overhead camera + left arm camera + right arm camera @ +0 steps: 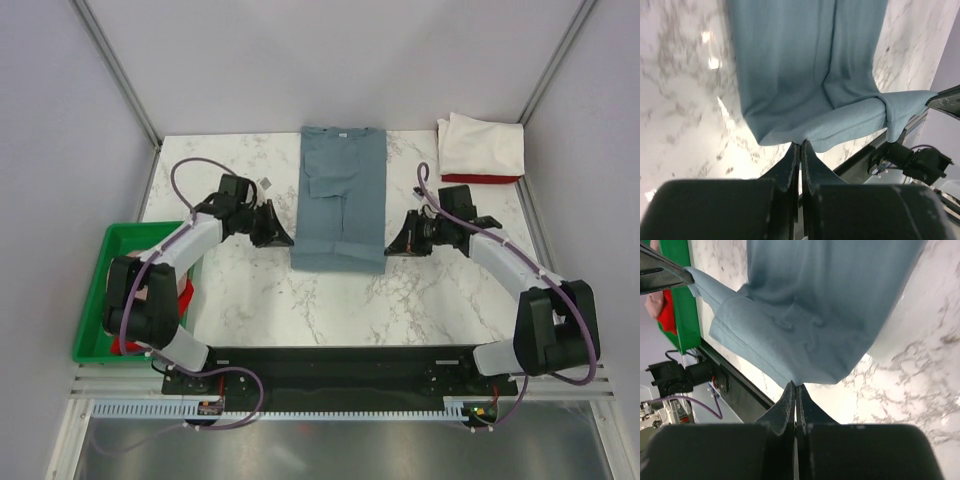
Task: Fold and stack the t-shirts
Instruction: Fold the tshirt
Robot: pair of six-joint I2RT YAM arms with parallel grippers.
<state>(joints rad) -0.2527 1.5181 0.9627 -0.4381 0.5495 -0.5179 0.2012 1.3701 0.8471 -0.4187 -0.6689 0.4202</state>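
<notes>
A slate blue-grey t-shirt (340,195) lies in the middle of the marble table, folded into a long narrow strip with its collar at the far end. My left gripper (274,237) is shut on the near left corner of its hem. In the left wrist view the closed fingertips (801,146) pinch the hem edge of the shirt (805,75). My right gripper (398,241) is shut on the near right corner. In the right wrist view its tips (796,386) pinch the shirt (825,305). The near hem is raised slightly between the two grippers.
A folded white t-shirt (482,146) lies on a folded red one (480,179) at the back right corner. A green tray (95,300) at the left edge holds red and pale pink cloth (182,293). A small grey part of my left gripper shows left of the shirt.
</notes>
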